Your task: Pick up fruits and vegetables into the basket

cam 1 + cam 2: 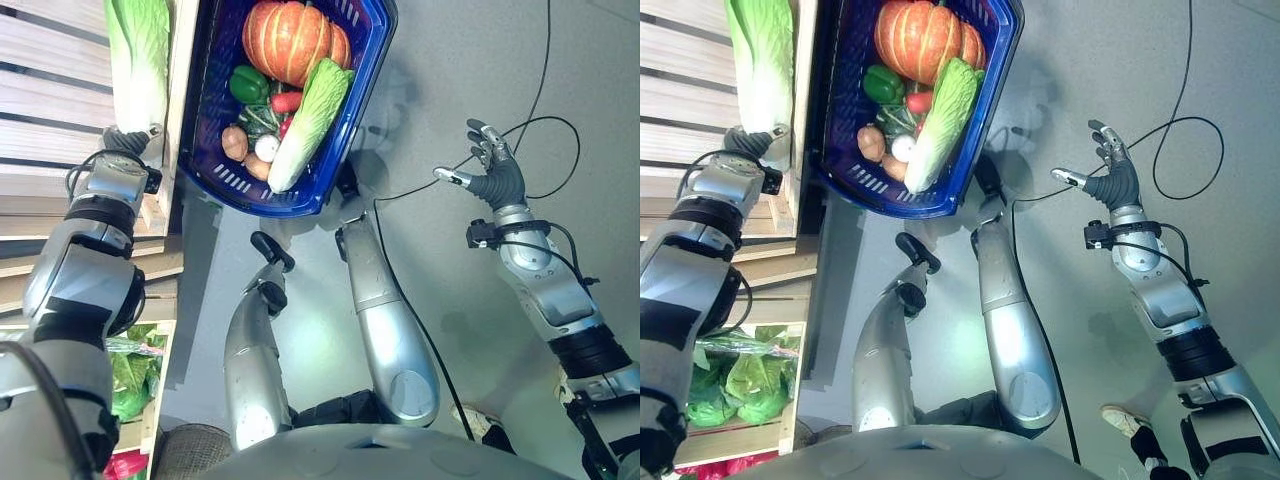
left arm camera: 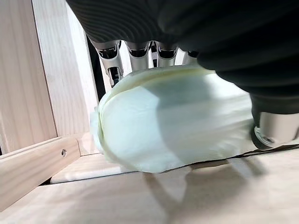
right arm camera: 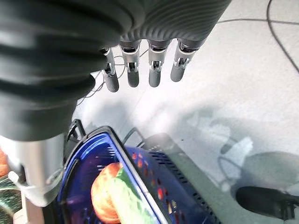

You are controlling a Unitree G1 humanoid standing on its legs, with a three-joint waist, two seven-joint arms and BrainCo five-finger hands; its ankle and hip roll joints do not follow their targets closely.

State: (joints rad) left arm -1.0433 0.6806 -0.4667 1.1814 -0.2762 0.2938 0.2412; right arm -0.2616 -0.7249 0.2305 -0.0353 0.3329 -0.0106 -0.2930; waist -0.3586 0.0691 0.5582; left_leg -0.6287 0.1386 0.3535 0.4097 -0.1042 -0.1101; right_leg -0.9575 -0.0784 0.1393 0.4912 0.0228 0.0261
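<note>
Left hand [image 2: 196, 28] fingers [image 2: 111, 56] and thumb curled round pale cabbage [image 2: 173, 121] on wooden shelf [image 2: 93, 200].

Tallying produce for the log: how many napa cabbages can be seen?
2: one napa cabbage in the blue basket at; another on the wooden shelf, gripped by the left hand, at. Others may be hidden.

A wooden shelf [image 1: 40, 120] of pale slats stands on the left, and a grey floor [image 1: 470, 60] spreads to the right of it. A napa cabbage [image 1: 138, 60] lies on the far part of the shelf, beside its upright edge board. On a lower, nearer level of the shelf lie bagged leafy greens [image 1: 740, 385]. A blue basket [image 1: 215, 60] of vegetables sits just right of the shelf, over the floor.
</note>
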